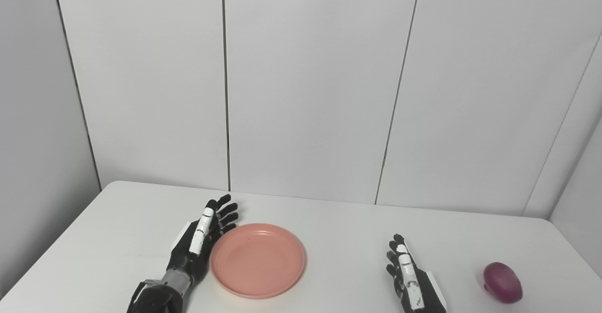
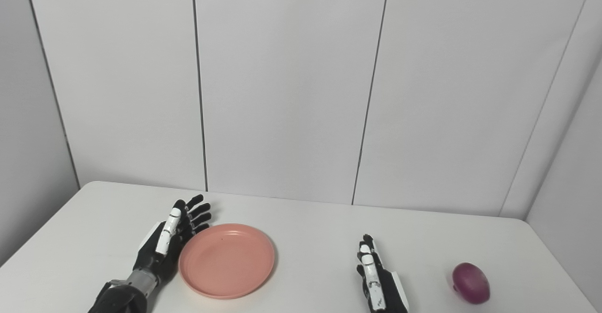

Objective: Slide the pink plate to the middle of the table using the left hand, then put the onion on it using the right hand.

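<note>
The pink plate was observed flat on the white counter, left of centre and near the front edge. The left robot hand was positioned edge-on just beside the plate's left rim, fingers extended and apart, nothing held; contact with the rim could not be confirmed. The right robot hand was seen low at the front, right of the plate and well apart from it, fingers straight and spread, empty. The onion, purple-red, was recorded on the counter near the right front corner, apart from the right robot hand.
</note>
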### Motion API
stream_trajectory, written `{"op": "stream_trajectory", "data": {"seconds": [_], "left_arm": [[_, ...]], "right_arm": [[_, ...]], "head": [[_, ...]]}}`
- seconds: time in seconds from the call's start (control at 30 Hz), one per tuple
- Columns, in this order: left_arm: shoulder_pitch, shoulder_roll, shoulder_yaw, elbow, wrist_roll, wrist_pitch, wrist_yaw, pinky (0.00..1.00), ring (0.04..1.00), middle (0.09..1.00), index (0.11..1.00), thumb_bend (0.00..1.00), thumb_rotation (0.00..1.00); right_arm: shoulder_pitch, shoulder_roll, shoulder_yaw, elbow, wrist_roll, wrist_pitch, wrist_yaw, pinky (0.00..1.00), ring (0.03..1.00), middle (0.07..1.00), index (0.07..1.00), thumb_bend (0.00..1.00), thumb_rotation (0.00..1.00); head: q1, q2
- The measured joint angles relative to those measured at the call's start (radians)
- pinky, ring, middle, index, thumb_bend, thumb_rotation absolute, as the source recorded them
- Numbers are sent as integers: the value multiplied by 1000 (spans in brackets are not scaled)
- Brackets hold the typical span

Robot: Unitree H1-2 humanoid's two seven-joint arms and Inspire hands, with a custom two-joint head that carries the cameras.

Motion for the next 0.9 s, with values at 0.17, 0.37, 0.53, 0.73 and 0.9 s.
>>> {"op": "stream_trajectory", "data": {"seconds": [0.17, 0.37, 0.53, 0.73, 0.9], "left_arm": [[27, -19, -31, -58, 9, 50, 3, 901, 912, 911, 903, 604, 1000], [45, -52, -37, -96, 9, 62, 17, 886, 892, 889, 880, 603, 1000], [51, -68, -74, -113, 31, 76, 17, 925, 918, 918, 915, 617, 1000], [64, -85, -87, -140, 33, 94, 17, 936, 922, 923, 918, 611, 1000], [64, -101, -87, -143, 33, 97, 20, 945, 915, 916, 910, 615, 1000]], "right_arm": [[-6, 6, 2, 13, -10, -8, -7, 1000, 1000, 1000, 1000, 579, 979], [-9, 11, 1, 13, -8, -9, -9, 1000, 1000, 1000, 1000, 582, 964], [-12, 12, 1, 13, -6, -9, -8, 1000, 1000, 1000, 1000, 576, 968], [-13, 13, 4, 13, -10, -9, -9, 1000, 1000, 1000, 1000, 578, 976], [-13, 19, 5, 13, -14, -9, -15, 1000, 1000, 1000, 1000, 583, 961]], "head": [[-3, 3], [-12, 3], [-12, 3], [-29, 2], [-51, 2]]}}
